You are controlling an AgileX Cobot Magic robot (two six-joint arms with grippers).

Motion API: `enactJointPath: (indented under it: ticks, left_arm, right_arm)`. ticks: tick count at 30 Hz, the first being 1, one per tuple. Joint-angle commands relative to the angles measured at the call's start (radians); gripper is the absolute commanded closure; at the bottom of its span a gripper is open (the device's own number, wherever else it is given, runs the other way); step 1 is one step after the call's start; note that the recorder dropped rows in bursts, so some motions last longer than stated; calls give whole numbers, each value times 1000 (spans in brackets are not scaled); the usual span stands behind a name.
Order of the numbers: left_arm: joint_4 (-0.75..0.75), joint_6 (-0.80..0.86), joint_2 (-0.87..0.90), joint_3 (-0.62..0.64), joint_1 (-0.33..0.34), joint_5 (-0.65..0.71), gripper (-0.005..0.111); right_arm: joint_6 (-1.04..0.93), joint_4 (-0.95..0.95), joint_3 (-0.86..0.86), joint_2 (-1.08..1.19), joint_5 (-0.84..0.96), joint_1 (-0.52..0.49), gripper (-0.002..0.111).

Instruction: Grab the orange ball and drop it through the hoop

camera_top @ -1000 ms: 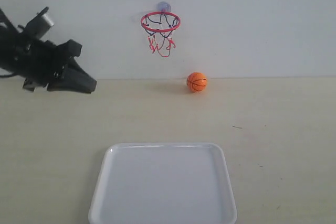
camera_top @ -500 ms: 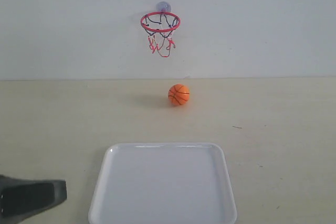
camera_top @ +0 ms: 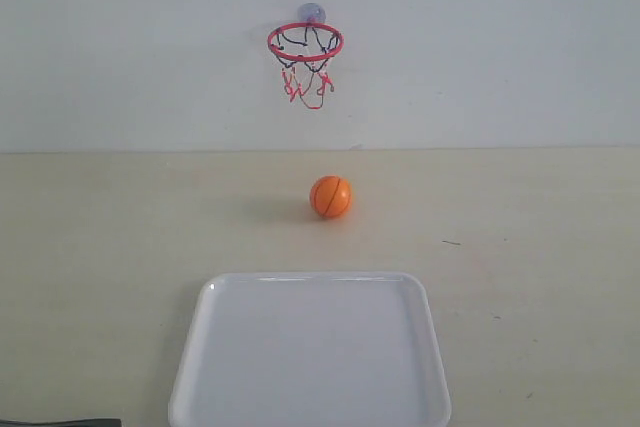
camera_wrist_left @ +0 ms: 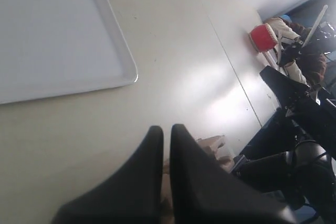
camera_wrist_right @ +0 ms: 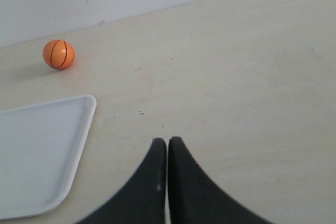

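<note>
Orange ball (camera_top: 331,197) sits on the bare counter (camera_top: 520,237) in the exterior view. It lies between the hoop (camera_top: 305,42) on the wall (camera_top: 500,47) above and the white tray (camera_top: 310,277) in front, touching neither. Judged light, smooth and apt to roll; grip across its middle, from above. A dark sliver at the bottom-left edge is part of the left tool.

Left wrist view: left tool (camera_wrist_left: 166,128) closed to a hairline gap, empty. A tray corner shows; the ball doesn't.

Right wrist view: right tool (camera_wrist_right: 167,141) pressed together, empty. Ball well apart, beyond the tray corner. Only the hoop's net strings show; the ring is cut off.
</note>
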Motion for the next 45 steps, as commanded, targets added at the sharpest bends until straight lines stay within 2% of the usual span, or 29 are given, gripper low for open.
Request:
enactJointPath:
  ticks: [1, 6, 12, 14, 16, 17, 18, 20, 22, 24, 25, 27, 28, 33, 34, 35, 37, 39, 42, 45]
  left_arm:
    - [-1, 7, -92, 4, -14, -67, 103]
    - [-3, 9, -364, 4, 0, -152, 103]
    - [-4, 65, -690, 4, 2, -373, 103]
    - [-97, -52, -762, 4, 2, -469, 103]
    - [-115, -393, -795, 4, 2, -561, 103]
    - [-115, -677, -810, 9, 2, -630, 103]
    - [-115, -744, -827, 14, 2, -655, 103]
    - [-115, -1071, -842, 58, 2, -770, 103]
    - [-115, -1223, -842, 87, 2, -815, 103]
    - [-115, -1209, -842, 97, 2, -871, 103]
    - [-115, -1147, -842, 97, 2, -873, 103]
    - [-107, -944, -842, 92, 2, -873, 103]
    - [-83, -790, -842, 85, 2, -862, 103]
    - [-63, -417, -842, 52, 2, -821, 103]
    - [-23, -375, -842, 52, 2, -821, 103]
    - [82, -367, -842, 52, 2, -824, 103]
    - [376, -447, -842, 54, 2, -809, 103]
    - [731, -654, -842, 54, 2, -778, 103]
    - [1174, -994, -842, 54, 2, -728, 103]
    - [1491, -1255, -842, 56, 2, -660, 103]
  right_arm:
    - [-5, -11, 0, -3, -5, -7, 108]
    - [-5, -10, 0, -3, -5, -7, 108]
    - [-5, -10, 0, -3, -5, -7, 108]
    - [-5, -10, 0, -3, -5, -7, 108]
    - [-5, -10, 0, -3, -5, -7, 108]
    - [-5, -10, 0, -3, -5, -7, 108]
    - [-5, -10, 0, -3, -5, -7, 108]
    - [-5, -10, 0, -3, -5, -7, 108]
    - [-5, -10, 0, 0, -5, -7, 108]
    - [-5, -10, 0, 0, -5, -7, 108]
    - [-5, -10, 0, 0, -5, -7, 108]
    - [-5, -10, 0, 0, -5, -7, 108]
    - [-5, -10, 0, 0, -5, -7, 108]
    - [-5, -10, 0, 0, -5, -7, 108]
    - [-5, -10, 0, 0, -5, -7, 108]
    - [-5, -10, 0, 0, -5, -7, 108]
    - [-5, -10, 0, 0, -5, -7, 108]
    - [-5, -10, 0, 0, -5, -7, 108]
    - [-5, -10, 0, 0, -5, -7, 108]
    - [-5, -10, 0, 0, -5, -7, 108]
